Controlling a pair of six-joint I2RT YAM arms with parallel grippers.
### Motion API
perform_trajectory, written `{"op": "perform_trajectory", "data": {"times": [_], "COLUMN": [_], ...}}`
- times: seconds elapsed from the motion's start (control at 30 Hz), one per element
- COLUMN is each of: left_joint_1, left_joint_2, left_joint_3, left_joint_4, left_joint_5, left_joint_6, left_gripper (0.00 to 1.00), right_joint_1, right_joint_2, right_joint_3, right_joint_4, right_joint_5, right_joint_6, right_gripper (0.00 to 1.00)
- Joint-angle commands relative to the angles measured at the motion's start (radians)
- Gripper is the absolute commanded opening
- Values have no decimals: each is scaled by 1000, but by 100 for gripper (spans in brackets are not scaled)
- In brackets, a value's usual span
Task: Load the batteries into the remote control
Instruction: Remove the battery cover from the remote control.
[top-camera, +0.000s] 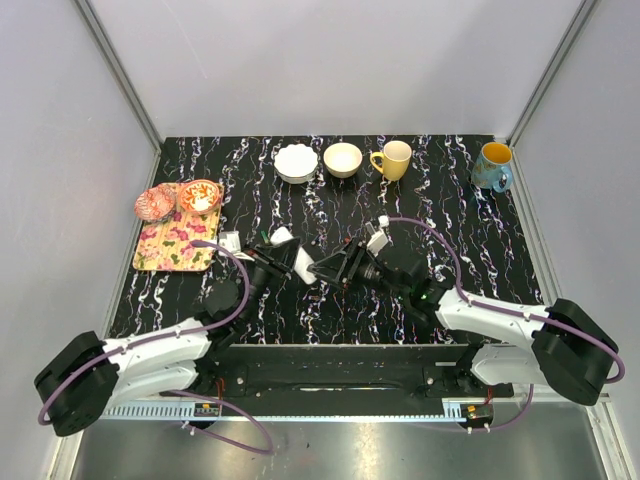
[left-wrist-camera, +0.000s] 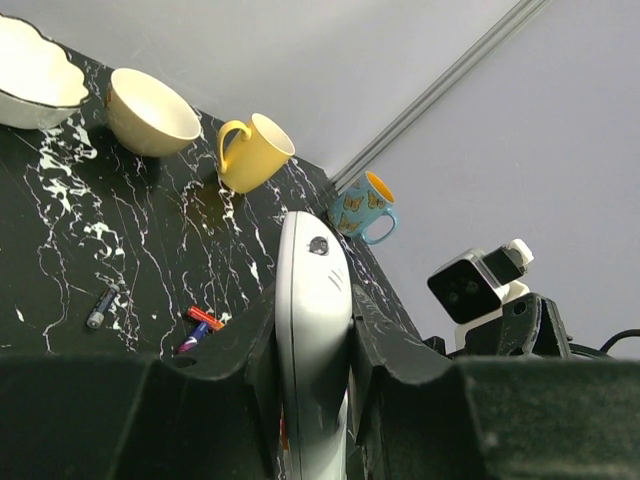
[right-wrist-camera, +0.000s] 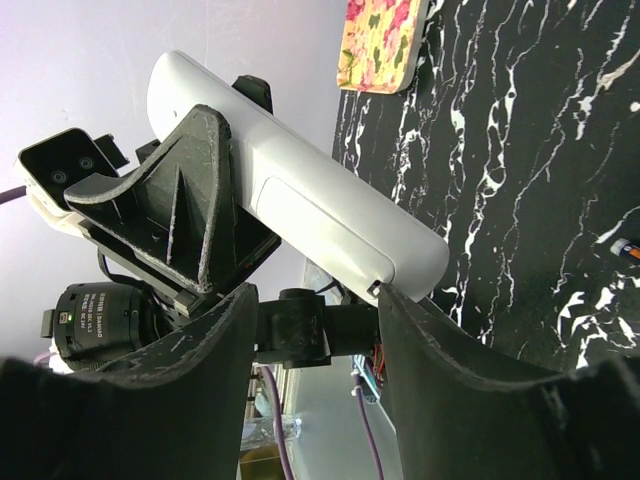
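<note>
At the far left of the black, white-veined table (top-camera: 250, 190) lies a flat rectangular tray (top-camera: 170, 250) printed with pink and yellow flowers. Two small patterned dishes sit at its far end, one pinkish (top-camera: 154, 204) and one orange (top-camera: 200, 195). To the right of the tray, the left gripper (left-wrist-camera: 313, 330) is pressed together on the remote control (left-wrist-camera: 310, 270), which it holds lifted off the table. The remote is a slim, smooth, glossy white plastic bar with rounded edges, and it has one small dark oval mark near its tip. No lettering on it can be read. The batteries (left-wrist-camera: 199, 318), tiny red, orange and purple cylinders, lie on the table beyond the remote, with one darker grey one (left-wrist-camera: 102, 305) just to their left. The right gripper (right-wrist-camera: 315, 300) faces the left one, its black ribbed fingers spread with the remote lying across in front of their tips. Whether they touch it cannot be told. Along the back edge stand a white scalloped bowl (top-camera: 296, 162), a plain cream bowl (top-camera: 343, 159), a yellow mug (top-camera: 393, 159) and, well to the right, a blue mug (left-wrist-camera: 362, 210) with butterflies and a yellow inside.
</note>
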Motion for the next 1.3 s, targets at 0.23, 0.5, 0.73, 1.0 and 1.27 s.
{"op": "perform_trajectory", "data": {"times": [0.23, 0.5, 0.73, 1.0, 1.27], "left_joint_1": [-23, -25, -25, -25, -28], "left_joint_2": [157, 254, 321, 320, 345], "left_joint_3": [5, 0, 9, 31, 32], "left_joint_4": [254, 300, 360, 360, 398], "left_joint_5": [53, 45, 39, 1, 19], "left_joint_6": [-72, -75, -78, -12, -23], "left_gripper": [0, 0, 0, 0, 0], "right_joint_1": [-41, -72, -90, -90, -90], "right_joint_2": [-79, -56, -10, -83, -38], "right_joint_3": [-84, -130, -132, -127, -113], "right_joint_4": [5, 36, 86, 33, 65], "right_joint_5": [26, 8, -37, -43, -63], "right_joint_6": [-35, -32, -27, -39, -29], "right_gripper": [58, 58, 58, 62, 62]}}
